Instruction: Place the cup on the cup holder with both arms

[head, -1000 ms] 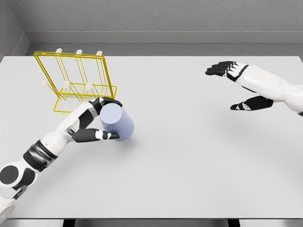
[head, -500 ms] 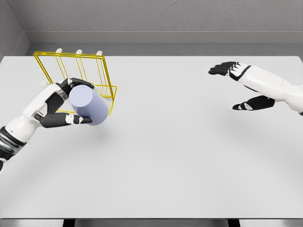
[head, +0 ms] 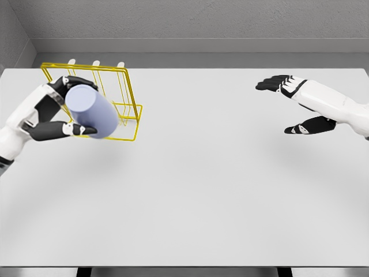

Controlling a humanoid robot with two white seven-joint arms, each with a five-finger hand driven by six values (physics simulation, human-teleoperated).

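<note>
Since the previous frames, the left hand (head: 49,112), fingers clasped round the lavender cup (head: 91,111), has carried it up off the table (head: 219,184) to the yellow cup holder (head: 124,86); hanging appears imminent. Right hand (head: 291,104) idles, fingers released. White table, grey walls.

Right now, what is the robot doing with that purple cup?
The robot's left hand is holding the pale purple cup roughly upright, up in front of the yellow wire cup holder at the table's far left. The cup is not on a peg yet. The right hand hangs open on the far right, holding nothing.
</note>
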